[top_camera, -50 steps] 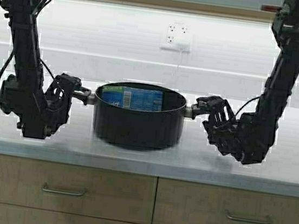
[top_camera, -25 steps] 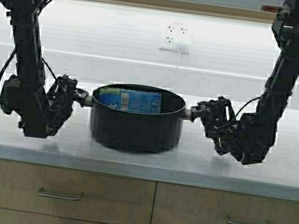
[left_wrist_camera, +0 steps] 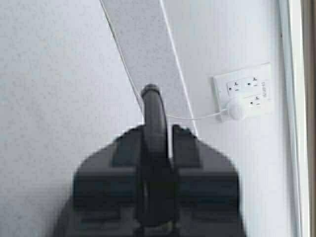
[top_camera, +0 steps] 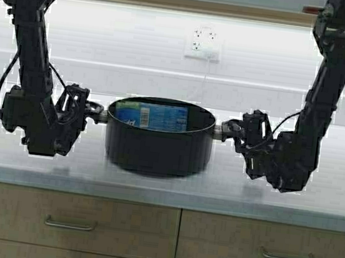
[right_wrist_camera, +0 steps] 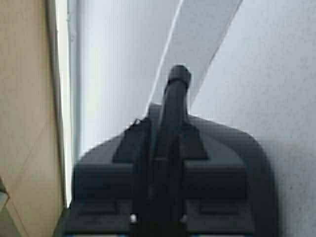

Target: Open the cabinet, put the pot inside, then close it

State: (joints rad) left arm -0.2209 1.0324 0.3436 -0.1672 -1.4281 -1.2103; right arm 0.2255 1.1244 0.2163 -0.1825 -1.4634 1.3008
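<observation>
The black pot [top_camera: 159,137] sits on the pale countertop [top_camera: 153,183], directly between the two grippers, with a blue package lying inside it. The left gripper [top_camera: 88,113] is clamped on the pot's loop handle [left_wrist_camera: 154,123] on its side; the left wrist view shows that handle standing pinched between the two fingers [left_wrist_camera: 185,143]. The right gripper [top_camera: 235,133] is still closing on the opposite loop handle [right_wrist_camera: 173,106], which the right wrist view shows between its fingers [right_wrist_camera: 131,143]. Both grippers are level with the pot's rim, each arm reaching down from above and bending inward toward the pot.

Behind and above the grippers, a white wall outlet [top_camera: 203,43] holds a white plug whose thin cord [top_camera: 205,76] drops toward the counter behind the pot. Below and in front of the grippers, under the counter edge, are tan drawers with horizontal metal handles [top_camera: 71,223]. A strip of tan wood [top_camera: 188,4] runs above the backsplash.
</observation>
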